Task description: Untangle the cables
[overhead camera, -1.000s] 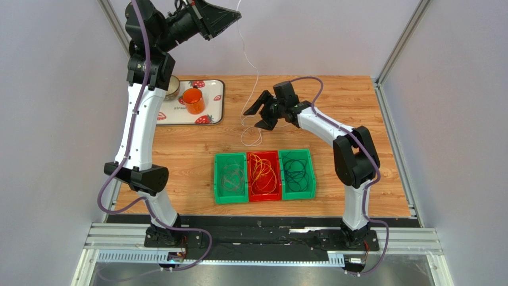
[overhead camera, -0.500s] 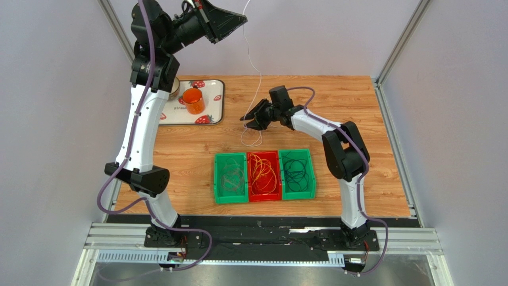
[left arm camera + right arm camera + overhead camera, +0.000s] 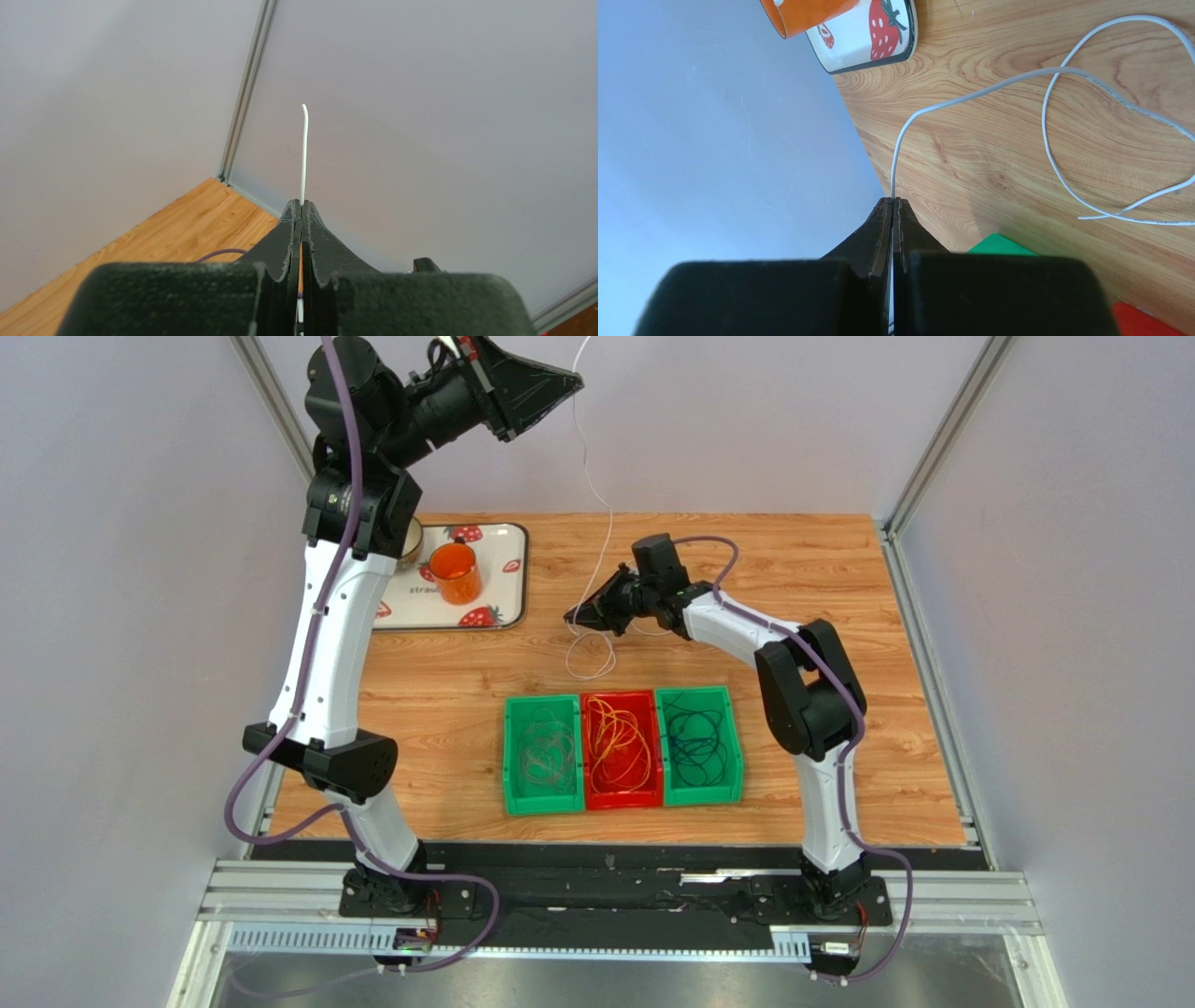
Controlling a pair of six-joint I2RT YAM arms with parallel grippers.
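White cable (image 3: 303,154) hung between left gripper (image 3: 302,207), clenched on its top end, and right gripper (image 3: 893,203), pinching it lower. Likely freed; next needs lowering into left green bin (image 3: 511,756).

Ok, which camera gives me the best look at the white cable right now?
Top external: it shows the white cable whole, strung from the left gripper down to the right gripper, with its loop on the table. Left wrist shows only the tip past its fingers; right wrist shows just the loops and the stretch running into its fingers.
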